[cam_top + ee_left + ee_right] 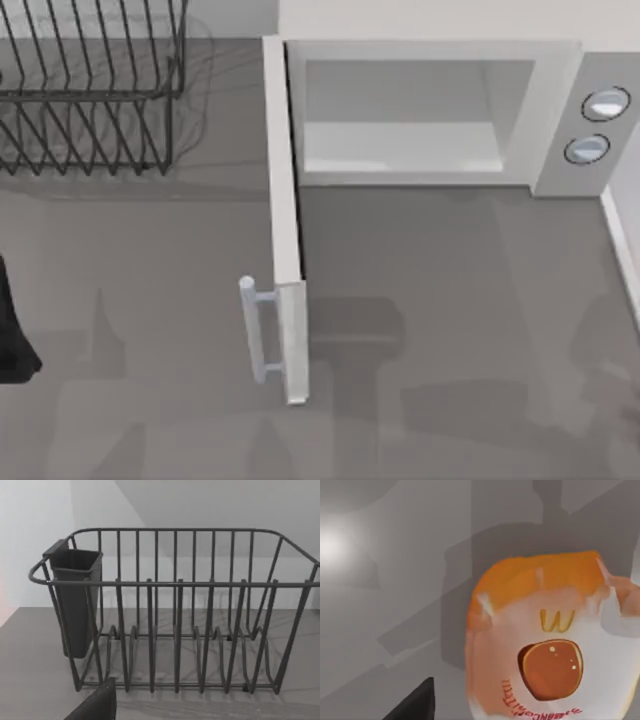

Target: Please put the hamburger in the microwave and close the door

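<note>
The microwave (430,110) stands at the far side of the tabletop (450,330), right of centre; its pale cavity is exposed and contains no object; two round grey-blue knobs (597,125) sit one above the other on the panel at its right end. The door (288,240) stands fully open; it is hinged at the left edge of the cavity and projects toward the near side, roughly square to the microwave front; its light grey bar handle (258,328) is mounted on the left face, at the near free edge.

A black wire rack (90,85) occupies the far left corner of the tabletop, well apart from the door; the left wrist view faces this rack (175,615) and shows a dark cutlery cup (75,600) hung on one end of it.

A dark part of the left arm (12,335) sits at the left edge of the top view; the left tool's finger state cannot be told; a dark fingertip (97,705) shows at the lower edge of the left wrist view.

The hamburger (550,640) appears very close in the right wrist view, above the grey tabletop; it is orange-brown with white patches, a yellow mark and red lettering; one dark fingertip (415,702) of the right tool lies beside it; whether the right tool grips the hamburger cannot be told.
</note>
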